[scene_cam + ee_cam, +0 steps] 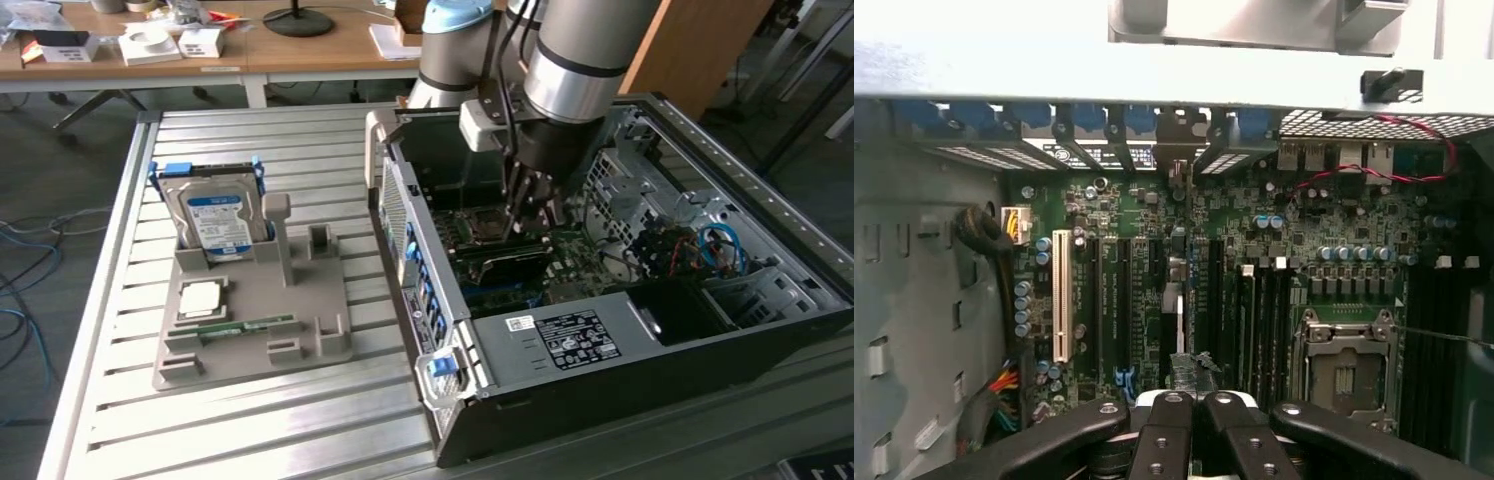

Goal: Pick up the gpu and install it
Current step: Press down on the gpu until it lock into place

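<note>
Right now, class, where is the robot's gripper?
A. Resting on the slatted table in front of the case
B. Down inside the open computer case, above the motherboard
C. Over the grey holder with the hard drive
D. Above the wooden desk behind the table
B: in the exterior view the gripper reaches down into the open computer case, just above the motherboard, well apart from the hard drive in its grey holder.

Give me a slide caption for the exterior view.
Robot arm's shut tool lowered inside the open computer case, above the motherboard.
</note>
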`<state>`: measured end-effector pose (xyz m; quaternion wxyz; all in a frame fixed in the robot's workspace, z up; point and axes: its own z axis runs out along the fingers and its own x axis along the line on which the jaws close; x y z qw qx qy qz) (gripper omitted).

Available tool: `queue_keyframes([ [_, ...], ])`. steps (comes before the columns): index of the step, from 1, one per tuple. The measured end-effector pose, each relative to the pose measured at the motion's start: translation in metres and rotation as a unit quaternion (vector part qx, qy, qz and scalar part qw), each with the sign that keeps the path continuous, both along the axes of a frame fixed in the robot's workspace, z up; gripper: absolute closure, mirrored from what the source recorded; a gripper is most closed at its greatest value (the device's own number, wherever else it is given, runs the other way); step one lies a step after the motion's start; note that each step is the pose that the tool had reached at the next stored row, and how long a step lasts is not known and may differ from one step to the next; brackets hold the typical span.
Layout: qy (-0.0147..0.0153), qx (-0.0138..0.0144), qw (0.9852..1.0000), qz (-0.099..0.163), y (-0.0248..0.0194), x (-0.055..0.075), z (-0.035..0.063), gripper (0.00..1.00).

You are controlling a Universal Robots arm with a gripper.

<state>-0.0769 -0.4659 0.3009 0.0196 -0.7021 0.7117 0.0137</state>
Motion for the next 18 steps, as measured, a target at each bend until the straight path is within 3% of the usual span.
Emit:
queue_keyframes([
  [18, -0.0001, 0.0001, 1.0, 0.0, -0.0001, -0.005, -0.0177, 0.89],
])
